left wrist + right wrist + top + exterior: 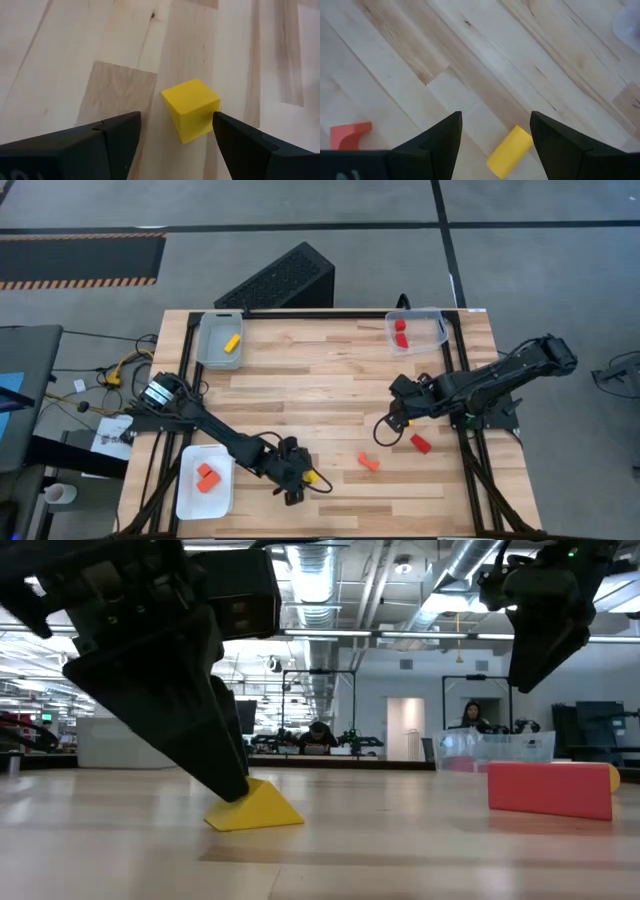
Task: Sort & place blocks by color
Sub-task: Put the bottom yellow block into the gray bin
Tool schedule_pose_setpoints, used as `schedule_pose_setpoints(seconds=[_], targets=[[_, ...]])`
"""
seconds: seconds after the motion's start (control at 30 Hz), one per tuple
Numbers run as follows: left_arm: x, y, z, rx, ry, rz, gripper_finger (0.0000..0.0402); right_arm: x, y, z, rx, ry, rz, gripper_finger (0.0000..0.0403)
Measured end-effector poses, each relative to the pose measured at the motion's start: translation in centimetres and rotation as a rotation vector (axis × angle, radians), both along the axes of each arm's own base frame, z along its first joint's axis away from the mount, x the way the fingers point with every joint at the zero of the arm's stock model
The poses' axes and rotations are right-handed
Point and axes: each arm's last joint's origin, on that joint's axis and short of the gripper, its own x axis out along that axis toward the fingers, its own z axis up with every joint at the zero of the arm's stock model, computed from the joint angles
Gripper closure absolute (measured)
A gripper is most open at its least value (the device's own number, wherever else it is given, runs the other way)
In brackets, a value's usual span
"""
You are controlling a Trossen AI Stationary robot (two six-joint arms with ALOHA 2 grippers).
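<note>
My left gripper (175,127) is open, low over the table's near edge, with a small yellow block (191,110) between its fingers; the block shows beside the gripper (295,480) in the high view too. My right gripper (495,132) is open and raised right of centre, above a short yellow cylinder (509,152) lying on the table. An orange block (368,462) and a red block (420,443) lie loose on the wood near it. My left gripper touches the yellow block with one fingertip (222,125), against the block's side edge (214,112); the other finger stands apart from it. The fingers slant down from above. The block rests on the table (255,810).
A grey tray (215,340) at the far left corner holds a yellow block. A clear tray (430,328) at the far right holds red blocks. A white tray (190,490) at the near left holds orange blocks. The table's middle is bare wood.
</note>
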Motion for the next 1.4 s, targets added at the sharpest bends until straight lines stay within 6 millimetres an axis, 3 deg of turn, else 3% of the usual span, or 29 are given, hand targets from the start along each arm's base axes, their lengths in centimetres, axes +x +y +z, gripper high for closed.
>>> schedule_pose_setpoints(seconds=[0.3, 0.63, 0.97, 1.13, 1.4], targets=[[-0.2, -0.9, 0.2, -0.106, -0.012, 0.053, 0.0163, 0.0, 0.0, 0.0, 0.0, -0.002, 0.0, 0.0143], [-0.3, -1.2, 0.3, -0.082, -0.068, 0.169, 0.0163, 0.1, -0.1, 0.0, -0.018, -0.012, -0.007, 0.0143], [-0.4, -1.9, 0.6, -0.079, -0.111, 0.143, 0.0164, 0.1, -0.1, 0.0, -0.022, -0.012, -0.008, 0.0143], [0.6, -2.8, 1.1, -0.018, -0.102, 0.093, 0.0164, 0.1, -0.3, 0.0, -0.023, -0.014, -0.017, 0.0143], [2.6, -4.0, -0.4, 0.121, 0.026, 0.103, 0.0164, 0.2, -0.1, 0.1, -0.021, -0.021, -0.011, 0.0143]])
